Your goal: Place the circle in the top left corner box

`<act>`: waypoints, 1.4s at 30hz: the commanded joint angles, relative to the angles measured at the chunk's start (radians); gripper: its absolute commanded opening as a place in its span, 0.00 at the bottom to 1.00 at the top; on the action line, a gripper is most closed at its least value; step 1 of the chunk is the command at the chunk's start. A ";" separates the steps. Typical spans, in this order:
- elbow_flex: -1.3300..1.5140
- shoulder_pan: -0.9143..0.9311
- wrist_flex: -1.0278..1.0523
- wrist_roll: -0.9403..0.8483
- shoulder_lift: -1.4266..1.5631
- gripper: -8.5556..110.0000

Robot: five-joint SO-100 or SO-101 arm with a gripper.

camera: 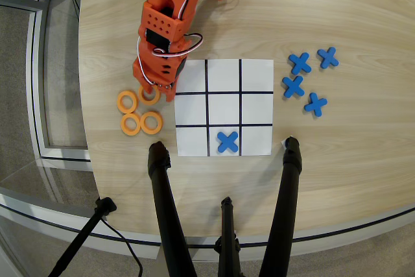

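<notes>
Orange fingers (153,87) drop onto the circle (149,95), the ring of four nearest the grid, toward the tabletop's (337,173) left edge. Partly spread. Top left corner box (191,76) sits just right, empty.

In the overhead view, the orange pincer (154,86) sits low over one circle (149,95) left of the paper grid (224,108); whether it grips is unclear. Three more rings (140,116) lie beside. A blue cross (227,141) occupies the bottom-middle cell.
</notes>
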 commanded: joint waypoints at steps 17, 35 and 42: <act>-0.137 0.242 0.696 -0.114 0.048 0.22; -0.150 0.290 0.793 -0.149 0.094 0.07; -0.207 -0.008 0.943 0.008 0.449 0.07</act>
